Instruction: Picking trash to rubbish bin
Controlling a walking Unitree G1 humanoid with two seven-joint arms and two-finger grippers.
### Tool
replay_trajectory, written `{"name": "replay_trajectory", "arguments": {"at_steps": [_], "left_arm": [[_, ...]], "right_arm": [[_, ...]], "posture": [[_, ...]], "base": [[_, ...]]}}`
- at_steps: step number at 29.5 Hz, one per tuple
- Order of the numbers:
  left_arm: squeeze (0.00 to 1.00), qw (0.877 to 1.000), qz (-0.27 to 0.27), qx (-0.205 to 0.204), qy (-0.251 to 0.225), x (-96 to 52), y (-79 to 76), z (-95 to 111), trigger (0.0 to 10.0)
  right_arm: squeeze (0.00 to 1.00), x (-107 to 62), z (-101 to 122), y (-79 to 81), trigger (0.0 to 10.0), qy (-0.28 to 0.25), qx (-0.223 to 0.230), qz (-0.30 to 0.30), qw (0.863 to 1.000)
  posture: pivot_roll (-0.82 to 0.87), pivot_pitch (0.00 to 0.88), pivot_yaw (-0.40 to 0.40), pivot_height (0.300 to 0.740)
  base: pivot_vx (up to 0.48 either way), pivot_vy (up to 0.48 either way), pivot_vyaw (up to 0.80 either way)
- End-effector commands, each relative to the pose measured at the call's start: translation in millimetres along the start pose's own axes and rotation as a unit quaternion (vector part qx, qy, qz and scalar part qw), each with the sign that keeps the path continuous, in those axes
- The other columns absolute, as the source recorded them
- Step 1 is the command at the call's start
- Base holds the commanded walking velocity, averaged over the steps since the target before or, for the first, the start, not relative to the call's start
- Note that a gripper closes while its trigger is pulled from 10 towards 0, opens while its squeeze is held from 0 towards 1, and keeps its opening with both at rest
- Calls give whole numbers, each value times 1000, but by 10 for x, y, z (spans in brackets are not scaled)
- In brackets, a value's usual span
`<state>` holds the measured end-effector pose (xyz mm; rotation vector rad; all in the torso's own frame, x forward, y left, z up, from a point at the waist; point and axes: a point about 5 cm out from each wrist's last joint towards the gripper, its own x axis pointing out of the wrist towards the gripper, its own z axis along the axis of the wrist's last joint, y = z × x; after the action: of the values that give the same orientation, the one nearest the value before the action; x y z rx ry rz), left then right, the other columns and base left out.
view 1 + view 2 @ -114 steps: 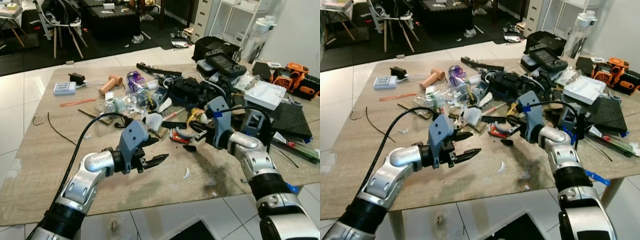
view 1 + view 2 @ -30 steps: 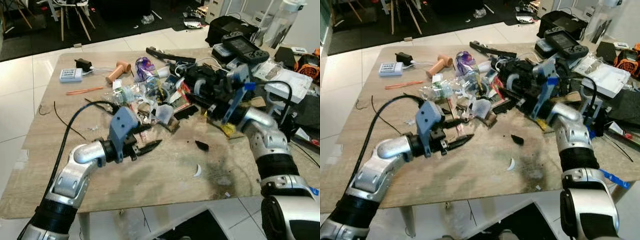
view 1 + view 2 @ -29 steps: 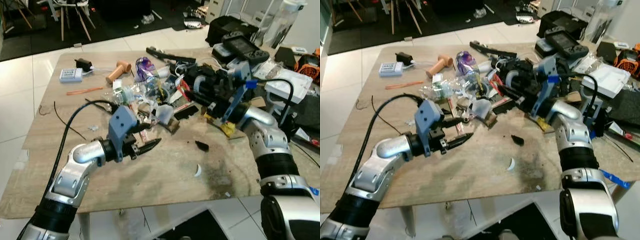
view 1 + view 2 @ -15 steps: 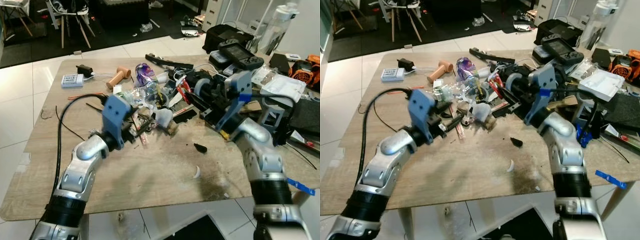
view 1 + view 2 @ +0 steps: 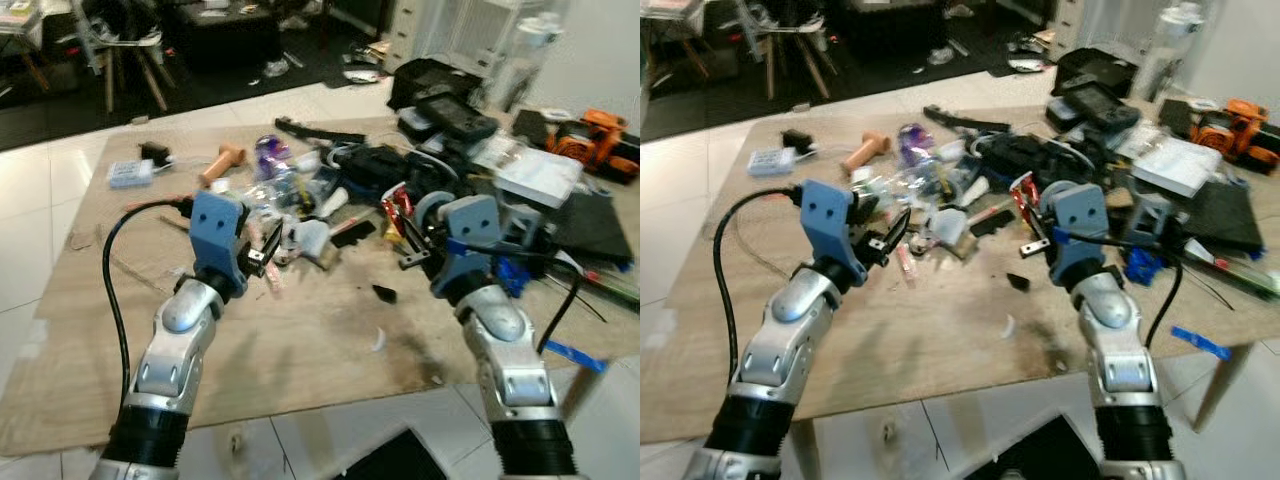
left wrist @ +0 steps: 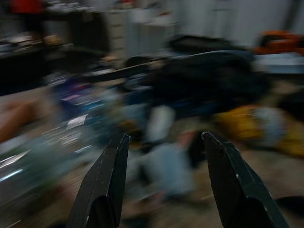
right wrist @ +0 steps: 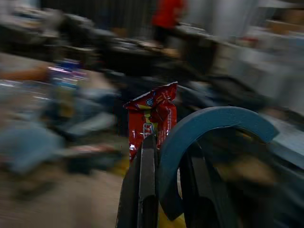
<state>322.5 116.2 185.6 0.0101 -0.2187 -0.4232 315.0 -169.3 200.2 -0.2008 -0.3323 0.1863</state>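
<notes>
My right gripper (image 5: 402, 238) is raised over the table's middle, shut on a red snack wrapper (image 5: 394, 212). In the right wrist view the red wrapper (image 7: 154, 115) stands up past the fingertips. A grey-blue curved piece (image 7: 209, 124) sits between the fingers (image 7: 142, 185) as well. My left gripper (image 5: 264, 258) hovers open at the near edge of the trash pile (image 5: 290, 200), holding nothing. The left wrist view is blurred, with its two fingers (image 6: 107, 183) spread wide before the pile (image 6: 161, 137).
The wooden table (image 5: 300, 350) carries a heap of wrappers, plastic bits, black gear (image 5: 385, 170), a black game device (image 5: 445, 108), a white box (image 5: 535, 178) and orange tools (image 5: 595, 140). Small scraps (image 5: 382, 293) lie near the middle. A dark container (image 5: 385, 462) sits on the floor below the front edge.
The camera shifted. My right gripper has risen over the pile with the red wrapper in it. The left gripper has risen and tilted up at the pile's edge.
</notes>
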Motion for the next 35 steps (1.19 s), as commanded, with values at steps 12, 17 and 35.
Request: {"name": "replay_trajectory", "arguments": {"at_steps": [12,17,35], "left_arm": [[0,1000,-3,8,-8,19,-37,22,10000],[0,1000,4,14,-7,21,-26,21,10000],[0,999,22,25,1,8,4,-59,10000]], "right_arm": [[0,0,55,-14,10000,-17,-6,-30,999],[0,4,69,3,10000,-20,-8,-28,999],[0,-91,-122,164,10000,16,0,-8,1000]], "posture": [[-104,81,1,740],[-104,79,1,740],[-128,74,-8,740]], "base": [[0,0,-800],[0,0,-800],[0,0,-800]]}}
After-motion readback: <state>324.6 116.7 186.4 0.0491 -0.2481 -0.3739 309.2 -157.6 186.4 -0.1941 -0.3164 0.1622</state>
